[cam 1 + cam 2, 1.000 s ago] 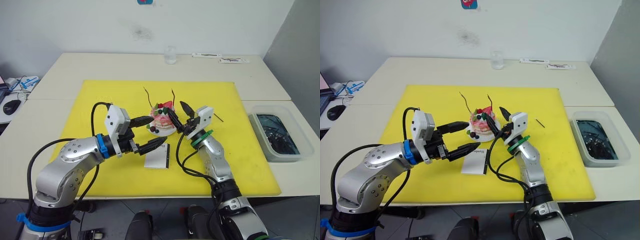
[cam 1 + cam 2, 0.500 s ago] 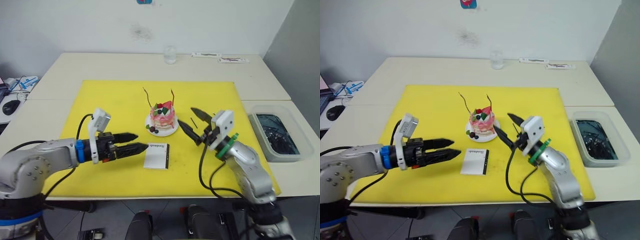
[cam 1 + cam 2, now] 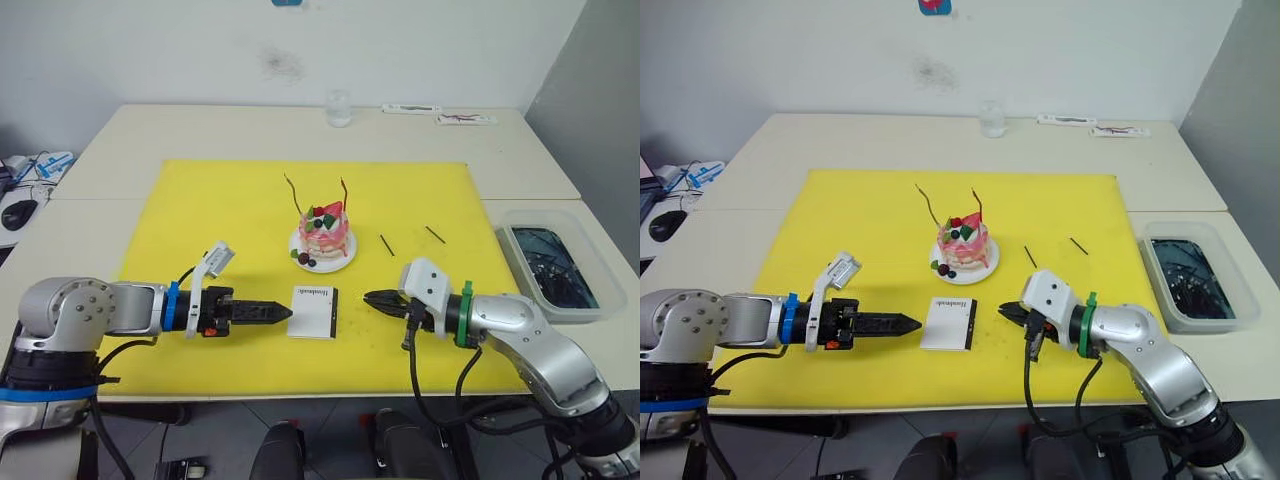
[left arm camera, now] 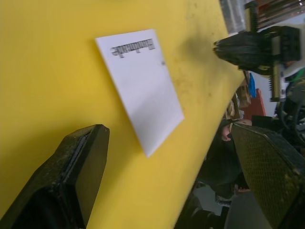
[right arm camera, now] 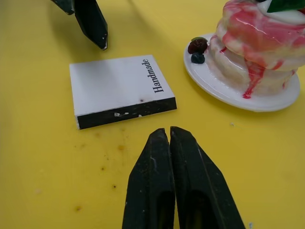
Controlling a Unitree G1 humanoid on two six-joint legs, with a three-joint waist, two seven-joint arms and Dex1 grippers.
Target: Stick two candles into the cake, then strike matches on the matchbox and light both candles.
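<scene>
Right tool (image 5: 170,136) closed and empty, low over yellow mat (image 3: 200,210), just beside matchbox (image 3: 313,311). Left tool (image 3: 280,313) at other side of matchbox, wide open by wrist view. Both candles (image 3: 293,192) standing in cake (image 3: 325,238). Matches (image 3: 386,244) lying behind, untouched. Next probably: pick one match, hold matchbox firm.

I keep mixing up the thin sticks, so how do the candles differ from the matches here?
Pose: the candles stand up out of the cake, while the matches lie flat on the yellow mat, to the cake's right.
Shape: the candles look slightly curved, the matches straight.
Length: the candles look longer than the matches.
Shared: both are very thin dark sticks, two of each.
</scene>
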